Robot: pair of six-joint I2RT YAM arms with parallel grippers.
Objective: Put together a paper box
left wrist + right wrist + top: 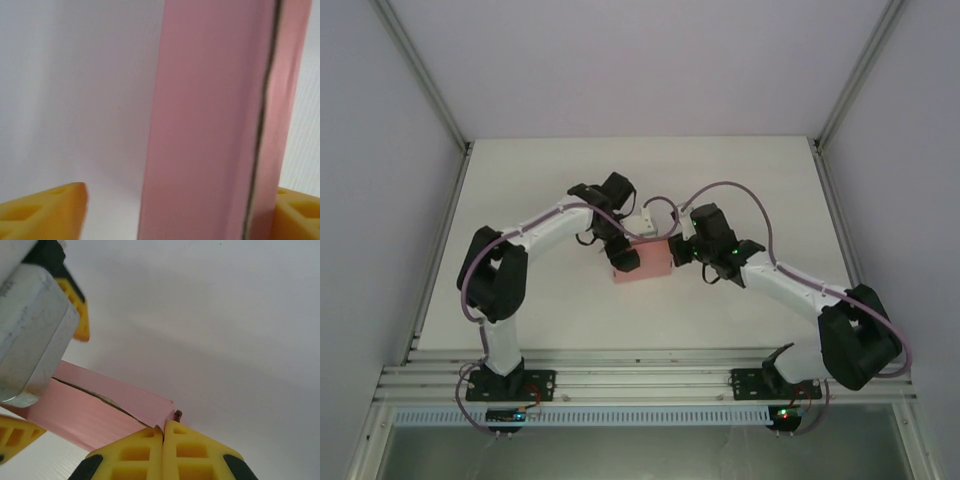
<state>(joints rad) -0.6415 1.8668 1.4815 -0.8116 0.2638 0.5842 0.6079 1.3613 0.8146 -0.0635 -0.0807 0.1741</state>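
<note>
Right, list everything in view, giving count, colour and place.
table: one, white, beneath everything
paper box: one, pink, mid-table
walls: three, pale lilac, left, back and right of the table
rail frame: one, silver, along the near edge
cables: two, purple, looping above the table
arms: two, white with black joints, meeting at the box
left gripper: one, yellow fingers, open astride the box
right gripper: one, yellow fingers, shut at the box's corner, seemingly pinching it
</note>
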